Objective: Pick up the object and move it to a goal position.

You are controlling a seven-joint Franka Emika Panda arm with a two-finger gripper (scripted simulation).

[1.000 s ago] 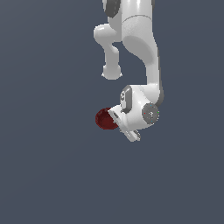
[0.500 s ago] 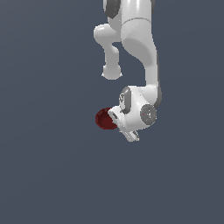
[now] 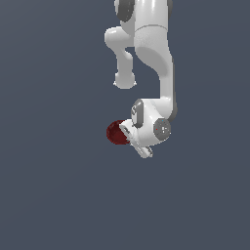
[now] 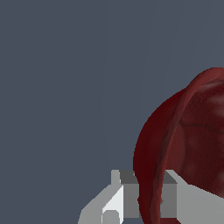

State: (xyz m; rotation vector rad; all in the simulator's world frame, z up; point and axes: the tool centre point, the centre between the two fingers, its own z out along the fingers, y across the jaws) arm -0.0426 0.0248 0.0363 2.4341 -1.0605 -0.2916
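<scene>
- The setting is a flat, even slate-grey field in both views; no edge, seam or shadow shows where a surface ends or a room begins, so whether anything rests on a surface cannot be told.
- In the exterior view, the object (image 3: 115,132), a dark red glossy bowl-like thing, sits just off the pincer (image 3: 131,138) toward the exterior view's left, touching it, with part of its body hidden behind the white hand.
- To the right of that, the white arm (image 3: 155,53) comes down from the top of the frame and bends at the wrist, the hand tilted toward the object.
- The exterior view alone shows the arm and the object's small size beside the hand; the fingers are too small there to read.
- The wrist view alone shows the grip: the object (image 4: 192,144) fills the side, its thin rim and hollow inside visible.
- There, one of the fingers (image 4: 114,202) lies outside the wall and the other inside, so the pincer (image 4: 151,199) is clenched on the object's rim.
</scene>
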